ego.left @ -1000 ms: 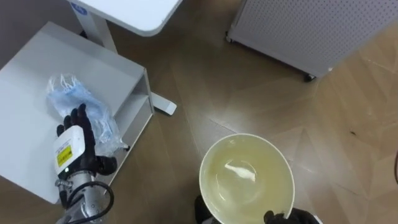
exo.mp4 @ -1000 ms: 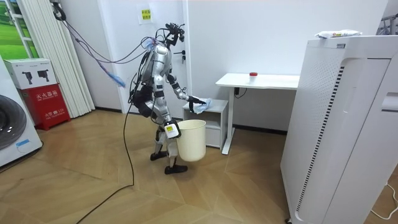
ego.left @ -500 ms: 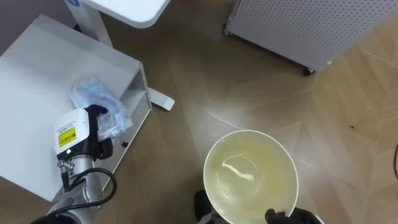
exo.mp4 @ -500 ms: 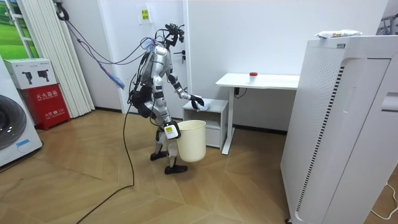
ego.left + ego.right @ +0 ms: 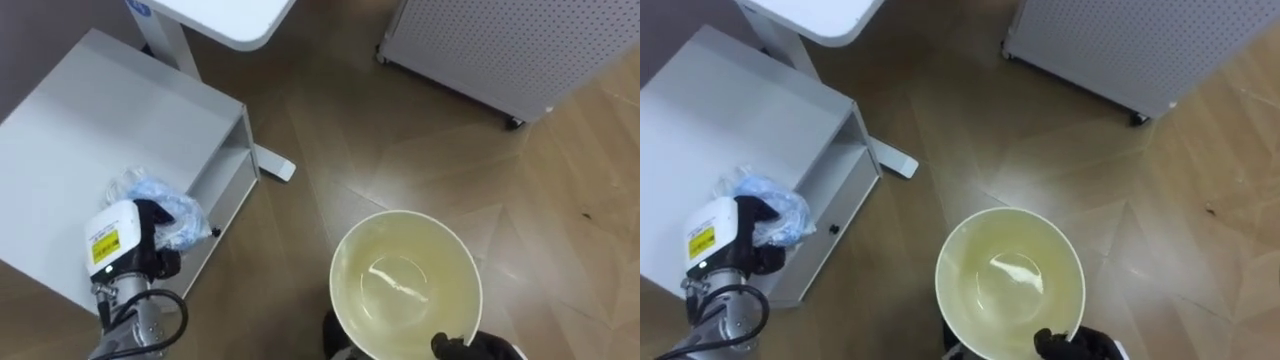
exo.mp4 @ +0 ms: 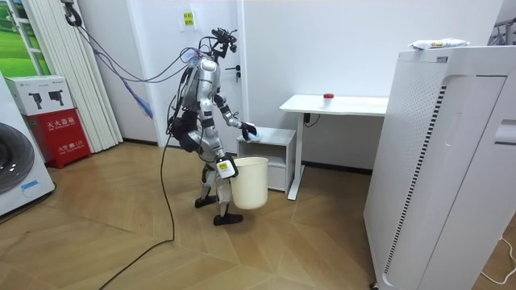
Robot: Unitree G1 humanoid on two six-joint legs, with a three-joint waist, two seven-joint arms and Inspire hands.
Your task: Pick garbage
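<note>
My left hand, fingers curled round the crumpled blue garbage, sits at the front edge of the white cabinet top, a short swing from the drop. The cream bin is right of the cabinet, mouth up to catch it. My right hand is clamped on the bin's near rim to hold it level

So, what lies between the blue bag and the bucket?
Between blue bag and bucket: the white cabinet's edge, then bare wooden floor, in the left eye view.
</note>
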